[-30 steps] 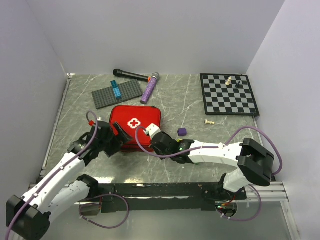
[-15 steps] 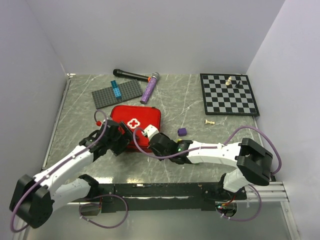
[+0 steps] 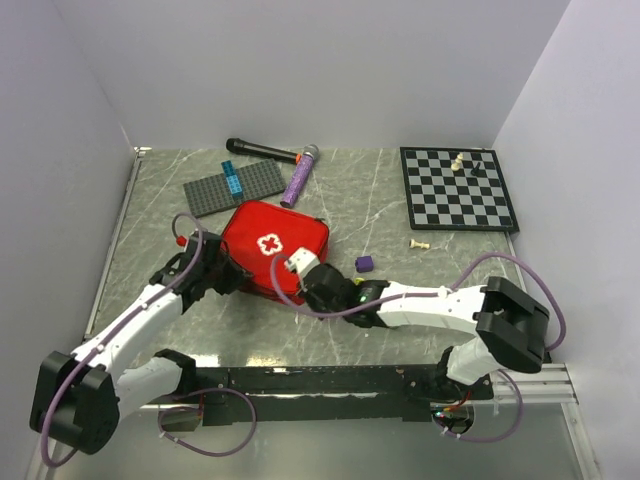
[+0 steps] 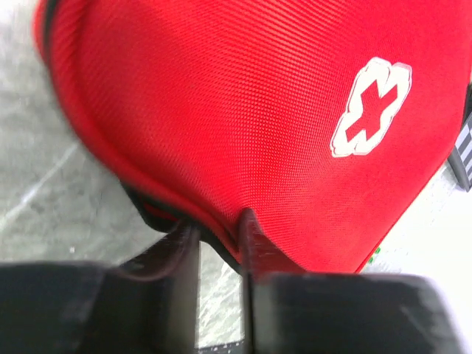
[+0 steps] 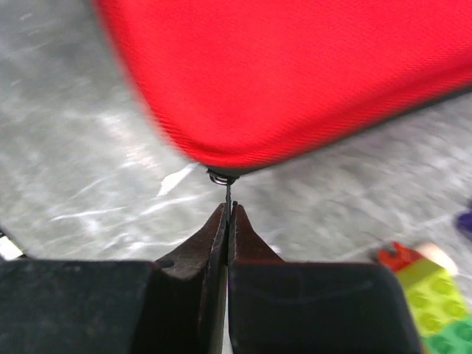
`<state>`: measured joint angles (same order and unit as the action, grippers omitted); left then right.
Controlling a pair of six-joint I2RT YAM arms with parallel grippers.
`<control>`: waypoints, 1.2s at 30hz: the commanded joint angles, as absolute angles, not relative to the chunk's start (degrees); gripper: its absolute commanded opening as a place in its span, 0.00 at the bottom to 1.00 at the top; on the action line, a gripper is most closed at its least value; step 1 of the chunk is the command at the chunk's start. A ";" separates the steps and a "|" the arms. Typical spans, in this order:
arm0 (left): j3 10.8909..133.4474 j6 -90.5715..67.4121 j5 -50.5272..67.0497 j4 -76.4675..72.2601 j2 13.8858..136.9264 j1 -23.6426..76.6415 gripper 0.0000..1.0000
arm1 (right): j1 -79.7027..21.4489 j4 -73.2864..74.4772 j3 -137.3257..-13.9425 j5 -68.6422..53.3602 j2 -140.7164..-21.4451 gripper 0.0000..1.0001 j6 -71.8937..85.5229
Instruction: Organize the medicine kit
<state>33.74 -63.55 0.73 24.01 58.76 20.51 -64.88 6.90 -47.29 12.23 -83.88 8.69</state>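
The red medicine kit (image 3: 272,245) with its white cross lies skewed on the table, its near-left edge raised. My left gripper (image 3: 234,279) has closed on that edge. In the left wrist view the left gripper (image 4: 218,230) has one finger (image 4: 254,240) on the red top of the medicine kit (image 4: 243,110) and the other under the black rim. My right gripper (image 3: 301,272) is at the kit's near corner. In the right wrist view the right gripper (image 5: 228,212) is shut on the thin metal zipper pull (image 5: 228,192) that hangs from the medicine kit (image 5: 295,74).
A grey studded baseplate (image 3: 235,187) with a blue brick (image 3: 232,176), a black microphone (image 3: 262,150) and a purple tube (image 3: 299,175) lie behind the kit. A chessboard (image 3: 457,188) sits at the back right. A white chess piece (image 3: 420,243) and a purple block (image 3: 365,264) lie nearer. Coloured bricks (image 5: 420,295) show by the right gripper.
My left gripper went from wide open beside the kit to closed on its near-left edge. The kit has tipped up and turned a little to the right. The right gripper stayed shut.
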 commanded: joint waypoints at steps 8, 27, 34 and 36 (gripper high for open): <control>42.53 -44.22 -11.15 30.14 70.39 16.18 0.01 | -52.03 10.28 -47.37 17.57 -80.77 0.00 15.38; 60.11 -32.51 -9.94 29.26 85.16 6.86 0.33 | -65.13 9.93 -47.11 18.90 -81.56 0.00 10.81; 55.21 -39.45 3.31 29.45 76.40 7.12 0.87 | -66.88 9.58 -49.92 16.96 -85.25 0.00 10.20; 51.78 -41.74 7.02 28.83 72.18 8.69 0.93 | -67.06 9.58 -51.06 16.70 -85.95 0.00 9.58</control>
<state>55.96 -38.22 1.13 29.30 80.12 6.57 -65.80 6.79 -47.94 16.45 -84.55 11.16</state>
